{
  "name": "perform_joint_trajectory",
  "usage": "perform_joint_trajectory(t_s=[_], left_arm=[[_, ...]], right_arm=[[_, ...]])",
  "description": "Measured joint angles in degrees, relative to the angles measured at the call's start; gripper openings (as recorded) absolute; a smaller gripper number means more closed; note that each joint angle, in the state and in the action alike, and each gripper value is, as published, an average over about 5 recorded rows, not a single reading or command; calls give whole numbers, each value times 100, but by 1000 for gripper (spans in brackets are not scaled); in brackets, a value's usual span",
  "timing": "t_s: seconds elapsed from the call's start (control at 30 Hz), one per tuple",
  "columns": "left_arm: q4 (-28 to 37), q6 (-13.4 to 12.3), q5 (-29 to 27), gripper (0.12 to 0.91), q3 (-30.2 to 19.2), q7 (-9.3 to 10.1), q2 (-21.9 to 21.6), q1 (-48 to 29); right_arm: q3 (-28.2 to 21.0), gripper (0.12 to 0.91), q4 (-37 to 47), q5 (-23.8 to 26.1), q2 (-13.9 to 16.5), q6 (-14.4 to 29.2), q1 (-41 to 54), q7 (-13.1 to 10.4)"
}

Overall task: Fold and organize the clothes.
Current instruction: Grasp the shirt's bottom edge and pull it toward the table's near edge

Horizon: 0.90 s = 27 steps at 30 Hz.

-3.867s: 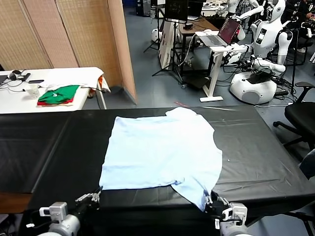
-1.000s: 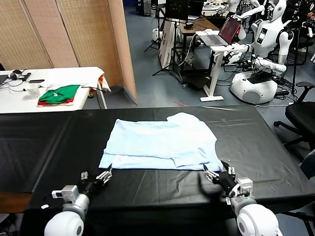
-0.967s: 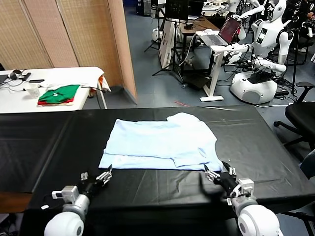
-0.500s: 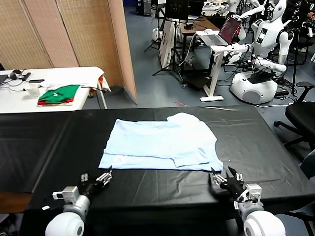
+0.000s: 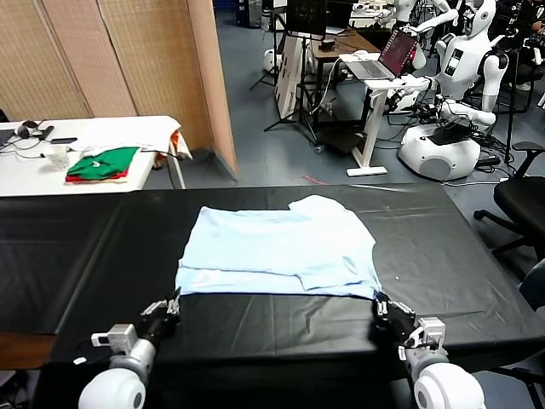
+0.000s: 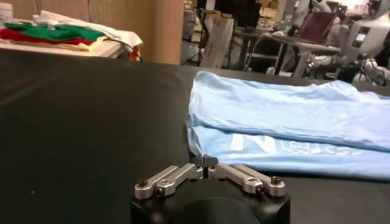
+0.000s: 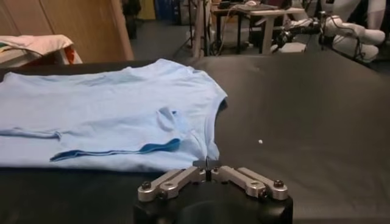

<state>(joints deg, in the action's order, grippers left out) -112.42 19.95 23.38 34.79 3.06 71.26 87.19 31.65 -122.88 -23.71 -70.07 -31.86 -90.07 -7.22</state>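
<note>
- Pale blue cotton: the T-shirt [image 5: 277, 249] lies at the centre of the head view on the black table [image 5: 77, 256], already folded once so that its near hem lies doubled over the body.
- White lettering with a large "N" shows on the underlayer at the near edge in the left wrist view [image 6: 253, 143].
- Left gripper [image 5: 168, 308], lower left of the head view: fingers fully closed, tips meeting at the shirt's near left corner. Whether fabric is pinched between them cannot be told; in the left wrist view [image 6: 206, 165] the tips sit just at the corner.
- Right gripper [image 5: 384, 310], lower right of the head view: fingers fully closed at the shirt's near right corner. The right wrist view [image 7: 207, 165] shows the tips meeting against the fabric edge; a hold on the cloth is likely but not confirmed.
- Step in hand, as judged: gripping both near corners to pull the shirt closer.
- Next move calls for: pulling both corners together toward the near edge of the table so the layers stay aligned. An uneven pull would skew the fold.
- Containers: none in view. Green and red folded garments [image 5: 101, 164] sit stacked on a white table [image 5: 111, 132] at the upper left, well apart from the shirt.
</note>
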Motion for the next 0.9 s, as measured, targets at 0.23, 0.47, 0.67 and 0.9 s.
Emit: perform_joint_trajectory(t_s=[0.23,0.47,0.67,0.9], left_arm=[[-471,113,-262,146,276,178,-196,455],[-956,128,-388,146,526,186,-170,1064],[-1242,171,-441,146,622,207,-51,1505],[-1540,325,-631,362,672,358,26,1842]], right_arm=[[-42,142,-505,-34,106,-656,-354,-24],[-124,143,-637,-104,273,-909,-468,12],[-96,349,-823,-131,423,-1031,-535,36],[79,777,-1299,-222,557,-1034,-665,16]])
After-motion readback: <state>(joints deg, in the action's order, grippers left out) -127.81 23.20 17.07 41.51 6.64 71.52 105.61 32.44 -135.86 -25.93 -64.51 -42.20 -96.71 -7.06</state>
